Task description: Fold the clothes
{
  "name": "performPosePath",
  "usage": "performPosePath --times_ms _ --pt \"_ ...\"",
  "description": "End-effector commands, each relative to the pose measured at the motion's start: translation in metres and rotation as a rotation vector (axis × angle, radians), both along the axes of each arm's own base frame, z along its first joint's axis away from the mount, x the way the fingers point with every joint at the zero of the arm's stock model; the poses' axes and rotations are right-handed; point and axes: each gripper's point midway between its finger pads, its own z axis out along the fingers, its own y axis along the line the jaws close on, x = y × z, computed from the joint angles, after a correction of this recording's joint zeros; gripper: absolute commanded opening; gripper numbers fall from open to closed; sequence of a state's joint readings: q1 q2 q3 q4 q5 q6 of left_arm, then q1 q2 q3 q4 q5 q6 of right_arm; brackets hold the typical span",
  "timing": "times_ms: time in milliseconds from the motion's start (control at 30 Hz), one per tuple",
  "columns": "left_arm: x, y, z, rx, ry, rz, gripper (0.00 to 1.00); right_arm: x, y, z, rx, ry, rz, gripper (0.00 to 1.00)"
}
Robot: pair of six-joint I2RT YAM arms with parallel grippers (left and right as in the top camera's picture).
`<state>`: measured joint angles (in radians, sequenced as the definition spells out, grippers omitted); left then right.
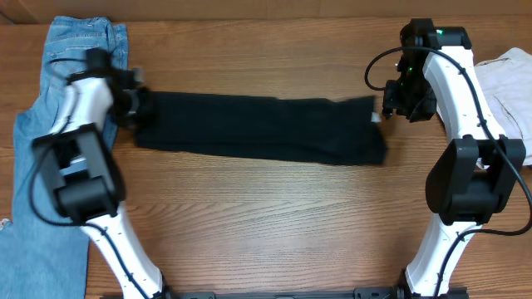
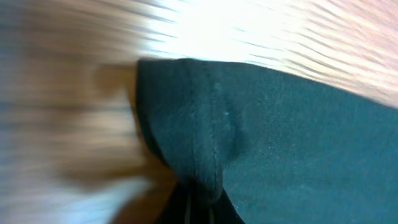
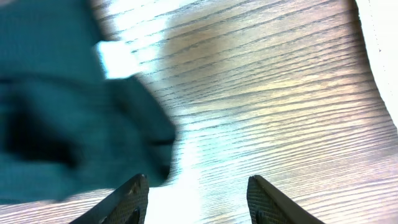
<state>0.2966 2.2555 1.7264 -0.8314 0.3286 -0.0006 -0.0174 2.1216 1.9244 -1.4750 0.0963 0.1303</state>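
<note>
The clothes are one long black garment (image 1: pixel 266 129) lying flat across the middle of the wooden table, with a small white tag (image 1: pixel 376 116) at its right end. My left gripper (image 1: pixel 140 108) is at the garment's left end. In the left wrist view its fingers (image 2: pixel 199 208) are shut on a pinched fold of the black fabric (image 2: pixel 280 137). My right gripper (image 1: pixel 391 108) hovers just past the right end. In the right wrist view it is open and empty (image 3: pixel 199 196) over bare wood, with the black fabric (image 3: pixel 68 124) and the tag (image 3: pixel 118 59) to its left.
Light blue denim jeans (image 1: pixel 75 50) lie along the left side of the table under the left arm. A pale beige-white folded garment (image 1: pixel 511 83) lies at the far right, and its edge shows in the right wrist view (image 3: pixel 382 56). Both arm bases stand at the front edge.
</note>
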Motion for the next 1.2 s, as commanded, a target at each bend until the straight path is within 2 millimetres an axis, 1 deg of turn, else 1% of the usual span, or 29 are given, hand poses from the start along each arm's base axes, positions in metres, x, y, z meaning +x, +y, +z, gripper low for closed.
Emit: performPosePath --times_ms 0,67,100,200,267,333,400,467,500,567,700,867,967,1067,1167 --pt "0.007 0.061 0.064 0.084 -0.103 0.119 0.04 0.003 -0.001 0.001 0.022 -0.018 -0.014 0.55" --pt "0.003 0.071 0.076 0.081 -0.096 0.140 0.04 0.004 -0.001 0.001 0.022 -0.019 -0.014 0.55" --pt "0.001 0.073 0.082 0.080 -0.091 0.145 0.04 0.004 -0.001 0.001 0.022 -0.022 -0.014 0.55" --pt "0.003 0.067 0.104 0.056 -0.100 0.135 0.04 0.005 -0.001 0.001 0.023 -0.025 -0.014 0.55" --pt "0.009 0.048 0.123 -0.001 -0.126 0.099 0.04 0.005 -0.001 0.001 0.023 -0.025 -0.013 0.55" --pt "0.012 0.023 0.145 -0.070 -0.147 0.053 0.04 0.005 -0.001 0.001 0.023 -0.025 -0.010 0.55" --pt "0.012 0.000 0.162 -0.128 -0.156 0.015 0.04 0.005 -0.001 0.001 0.023 -0.025 -0.010 0.55" --pt "0.011 -0.026 0.175 -0.165 -0.152 -0.031 0.04 0.005 -0.001 0.001 0.024 -0.024 -0.010 0.55" --pt "0.010 -0.036 0.177 -0.172 -0.144 -0.046 0.04 0.005 -0.001 0.001 0.024 -0.024 -0.010 0.55" --pt "0.007 -0.057 0.177 -0.185 -0.117 -0.076 0.04 0.005 -0.001 0.001 0.024 -0.025 -0.010 0.55" --pt "-0.003 -0.106 0.172 -0.205 -0.056 -0.169 0.04 0.005 0.000 0.001 0.024 -0.024 -0.009 0.55" --pt "-0.007 -0.151 0.171 -0.202 -0.045 -0.265 0.04 0.003 0.000 0.001 0.024 -0.016 -0.009 0.55" --pt "-0.006 -0.165 0.165 -0.124 -0.040 -0.295 0.04 0.002 0.000 0.001 0.024 -0.012 -0.009 0.55" --pt "-0.008 -0.174 0.154 -0.040 -0.012 -0.287 0.04 0.002 0.000 0.001 0.023 -0.012 -0.009 0.55" --pt "-0.011 -0.183 0.144 -0.001 0.011 -0.296 0.04 0.002 0.000 0.001 0.023 -0.013 -0.009 0.55"
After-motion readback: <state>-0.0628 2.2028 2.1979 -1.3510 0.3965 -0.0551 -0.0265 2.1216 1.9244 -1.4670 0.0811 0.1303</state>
